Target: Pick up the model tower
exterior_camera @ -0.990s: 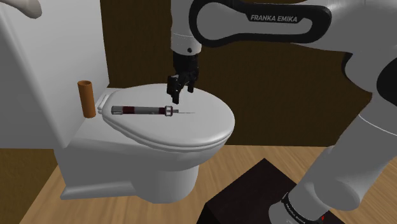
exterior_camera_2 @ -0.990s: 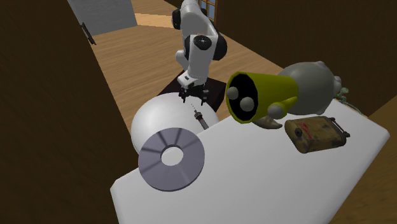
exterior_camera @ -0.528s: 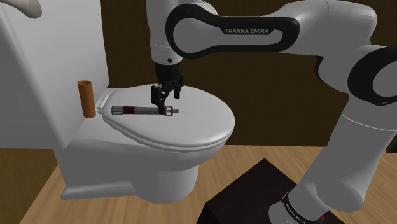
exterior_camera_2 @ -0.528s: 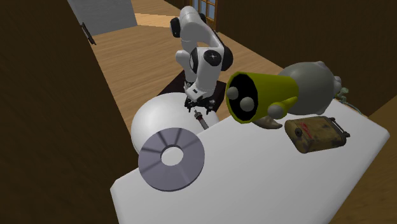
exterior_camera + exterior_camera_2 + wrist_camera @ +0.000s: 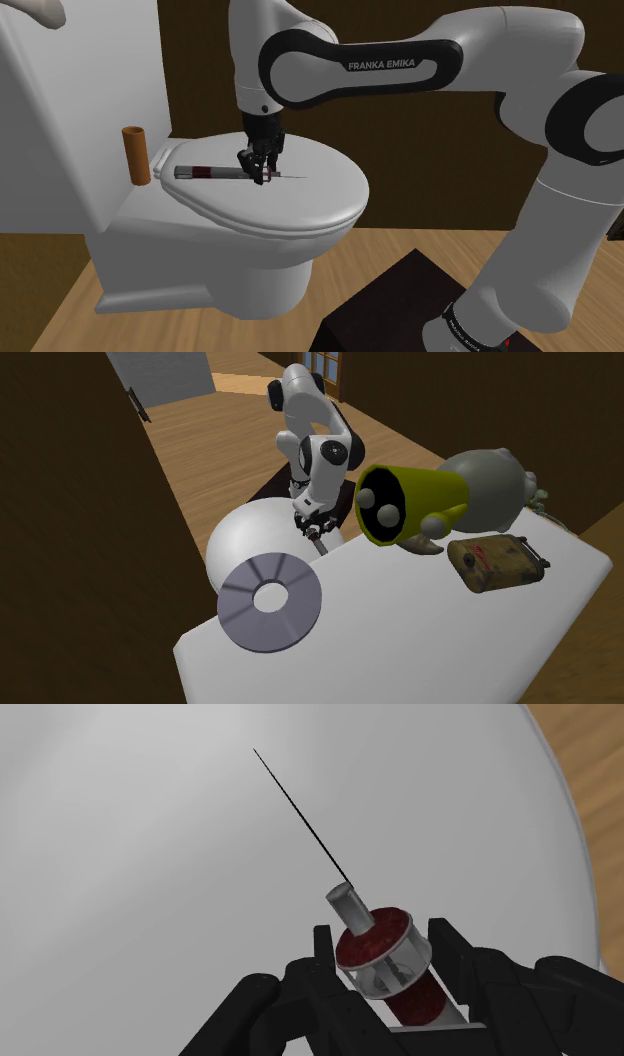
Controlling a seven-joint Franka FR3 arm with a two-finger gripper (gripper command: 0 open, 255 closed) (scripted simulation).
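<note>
The model tower (image 5: 210, 172) is a thin grey rod with dark red bands, a ringed red disc section and a long black needle tip. It lies flat on the closed white toilet lid (image 5: 300, 205). My gripper (image 5: 262, 172) comes straight down on its disc end. In the wrist view the two black fingers (image 5: 322, 944) press against both sides of the tower (image 5: 352, 906), so the gripper (image 5: 382, 942) is shut on it, with the needle pointing away over the lid (image 5: 150, 854). From the second exterior view the gripper (image 5: 314, 530) sits over the tower (image 5: 319, 543).
A brown roll (image 5: 135, 155) stands beside the white tank (image 5: 80, 100). On the tank top lie a grey ring disc (image 5: 270, 600), a yellow-green cone (image 5: 410, 502) and a tan canister (image 5: 495, 562). My dark stand (image 5: 400, 310) is on the wooden floor.
The gripper moved toward the shoulder view's left, came down over the tower's disc end and went from open to shut on it. The tower still lies on the lid.
</note>
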